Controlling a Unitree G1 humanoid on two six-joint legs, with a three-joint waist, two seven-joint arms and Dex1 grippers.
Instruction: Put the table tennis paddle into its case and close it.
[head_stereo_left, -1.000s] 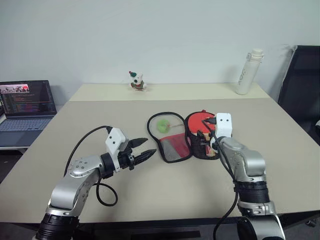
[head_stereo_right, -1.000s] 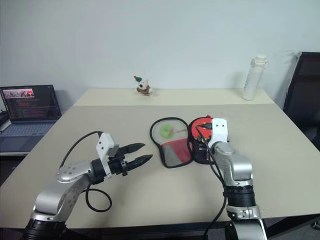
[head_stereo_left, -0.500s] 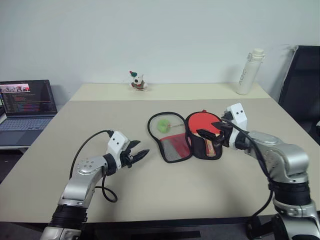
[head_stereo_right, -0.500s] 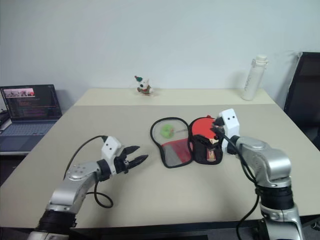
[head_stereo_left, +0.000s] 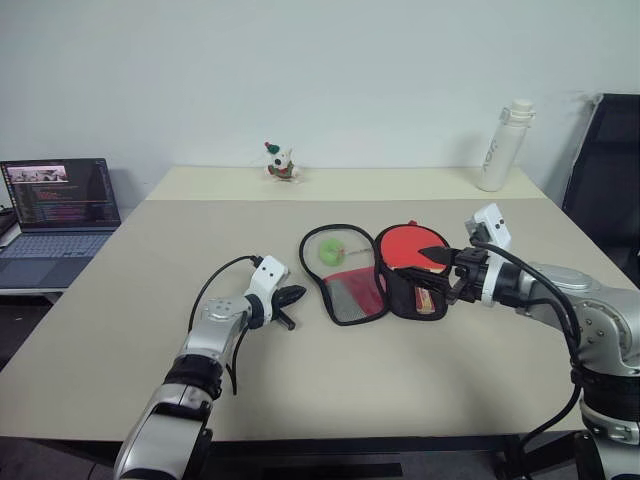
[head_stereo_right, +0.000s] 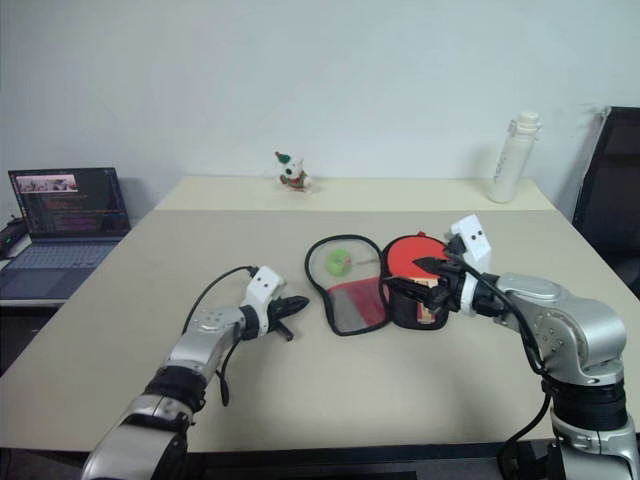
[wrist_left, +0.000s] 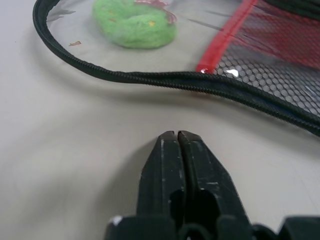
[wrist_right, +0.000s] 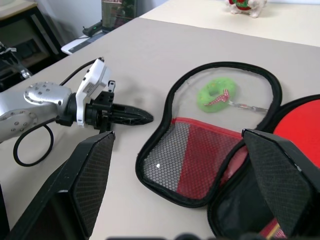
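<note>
beside the open case (head_stereo_left: 365, 270), left gripper (wrist_left: 176, 137) pinched closed.

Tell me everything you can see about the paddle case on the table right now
The soft red-and-black paddle-shaped zip case lies unzipped and spread open flat on the beige table. Its left flap has a black zip edge, a clear panel over a small green fuzzy ring and a red-backed mesh pocket. The right half, lined in black, holds the red-faced table tennis paddle, its handle in the narrow end. The shut left gripper sits just beside the left flap, not touching; the open right gripper hovers over the right half.
</note>
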